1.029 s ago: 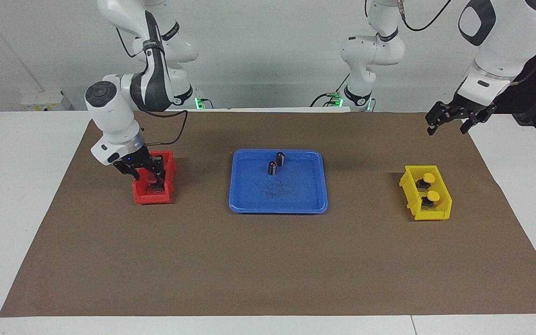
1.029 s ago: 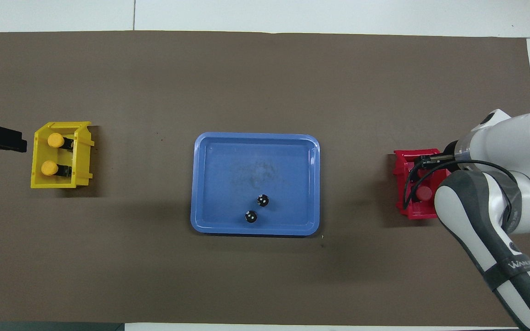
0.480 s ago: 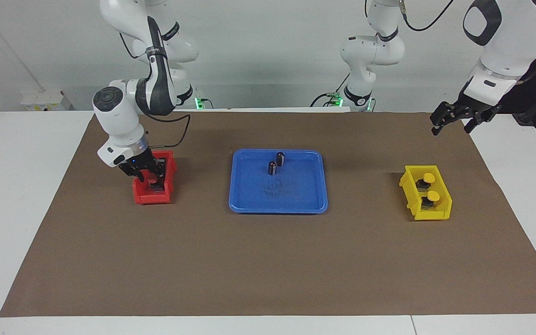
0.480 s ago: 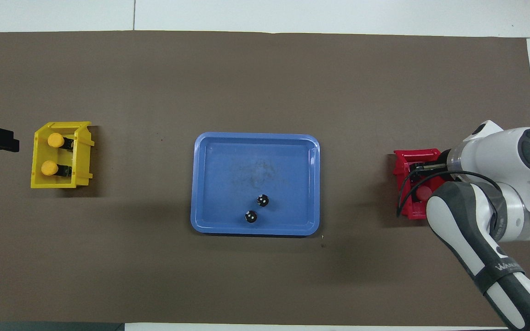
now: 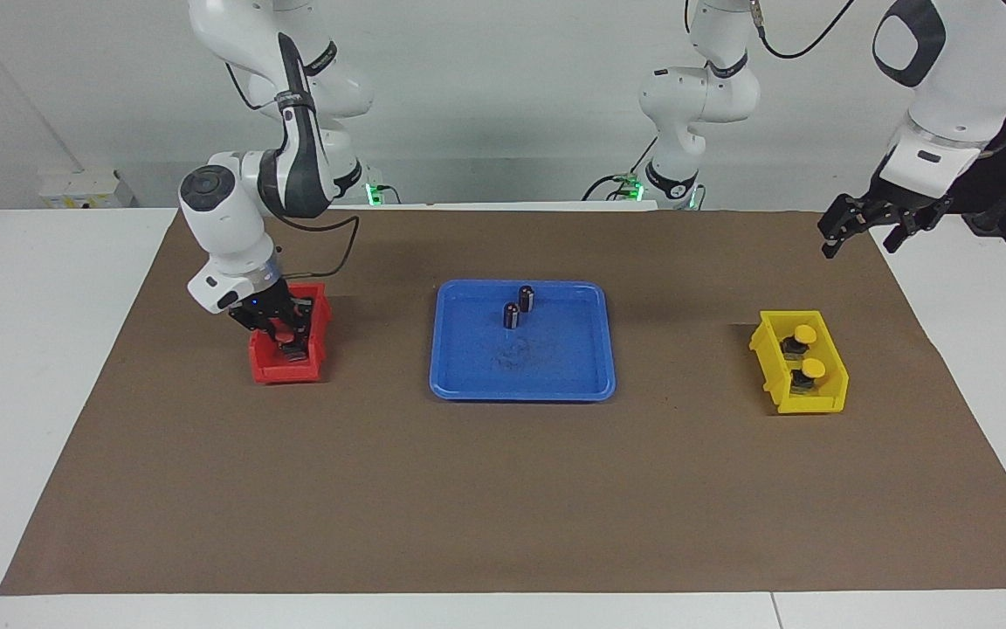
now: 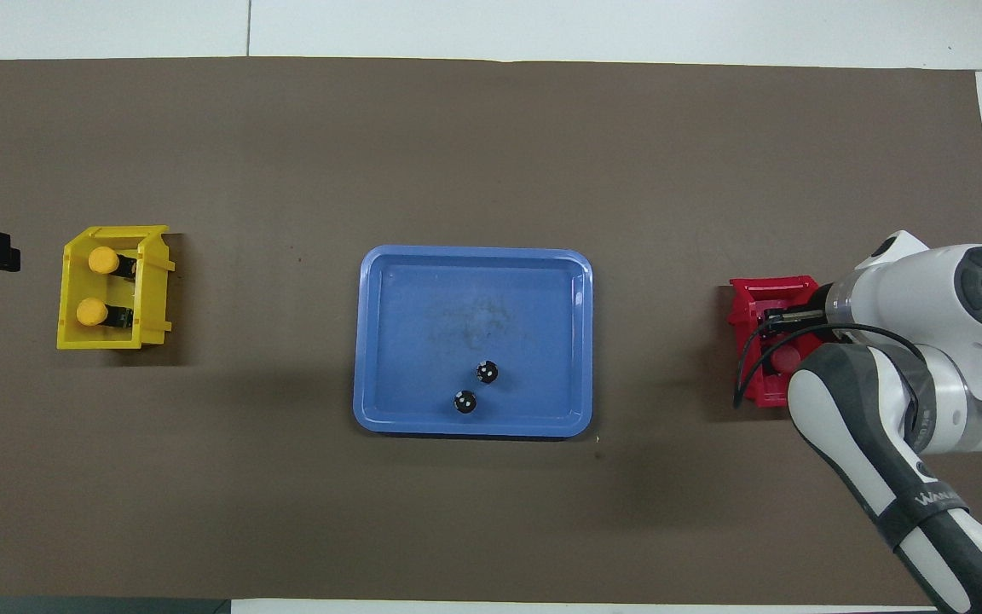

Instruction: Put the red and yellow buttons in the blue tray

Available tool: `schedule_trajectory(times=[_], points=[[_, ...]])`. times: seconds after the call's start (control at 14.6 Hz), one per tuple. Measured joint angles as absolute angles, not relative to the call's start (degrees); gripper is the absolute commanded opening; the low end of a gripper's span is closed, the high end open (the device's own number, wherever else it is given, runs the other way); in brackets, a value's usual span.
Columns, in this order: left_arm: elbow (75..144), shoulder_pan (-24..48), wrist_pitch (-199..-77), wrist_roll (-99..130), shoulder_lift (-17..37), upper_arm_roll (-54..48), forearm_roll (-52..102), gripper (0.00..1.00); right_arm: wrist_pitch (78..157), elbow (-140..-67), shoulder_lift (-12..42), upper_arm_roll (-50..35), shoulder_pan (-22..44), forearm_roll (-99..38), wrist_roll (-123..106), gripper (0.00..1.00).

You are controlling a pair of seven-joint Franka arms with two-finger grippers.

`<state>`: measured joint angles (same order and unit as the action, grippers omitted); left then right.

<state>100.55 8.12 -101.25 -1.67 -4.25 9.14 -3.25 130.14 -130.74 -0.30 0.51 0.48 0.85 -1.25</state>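
The right tool [image 5: 280, 330] is down inside the small red bin [image 5: 269, 369] at the right arm's end of the worktop [image 5: 503, 489], its fingers drawn together on a red button [image 5: 280, 327]. It looks like a pinch on the mushroom cap, though the wrist covers much of the bin, so I cannot say whether the second red button is under it. Reaching in from above suits the bin's walls, which leave only the top free for a grip.

The left tool [image 5: 861, 229] hangs in the air over the edge of the brown mat [image 5: 503, 489] at the left arm's end, its fingers spread and holding nothing. It is moving clear of the yellow bin [image 5: 817, 404], probably so the two arms do not meet over the middle.

Both yellow buttons [image 5: 805, 335] sit in the yellow bin, one nearer the robots than the other, caps up.

The blue tray [image 5: 468, 384] lies midway between the two bins, an equal reach for either arm. It holds only two dark capless cylinders [image 5: 512, 314], standing close together near the edge toward the robots. No button is in the tray yet, so all four are still to be carried over.
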Motion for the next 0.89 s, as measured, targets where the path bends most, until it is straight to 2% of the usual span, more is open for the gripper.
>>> schedule_trajectory(times=[0.07, 0.27, 0.48, 0.69, 0.89], points=[[102.0, 7.53, -104.07, -1.98, -3.73, 9.2, -3.25, 0.77, 126.47, -128.27, -0.26, 0.51, 0.48, 0.89, -1.32, 0.3], [104.49, 6.75, -111.06, -2.09, 0.87, 9.21, -2.45, 0.7, 112.96, -116.55, 0.56, 0.25, 0.83, 0.99, -1.43, 0.3], [106.12, 6.23, -117.41, -2.09, 5.83, 9.22, -0.76, 0.68, 103.42, -104.71, 3.05, -0.26, 5.0, 0.93, 2.64, 0.31], [108.93, 5.87, -122.25, -2.09, 7.8, 9.22, -0.69, 0.68, 103.94, -98.27, 7.02, -0.71, 14.37, 0.74, 17.18, 0.31], [112.78, 5.59, -126.72, -2.09, 8.18, 9.22, -0.68, 0.68, 110.37, -97.52, 10.75, -1.02, 23.82, 0.72, 31.05, 0.31]])
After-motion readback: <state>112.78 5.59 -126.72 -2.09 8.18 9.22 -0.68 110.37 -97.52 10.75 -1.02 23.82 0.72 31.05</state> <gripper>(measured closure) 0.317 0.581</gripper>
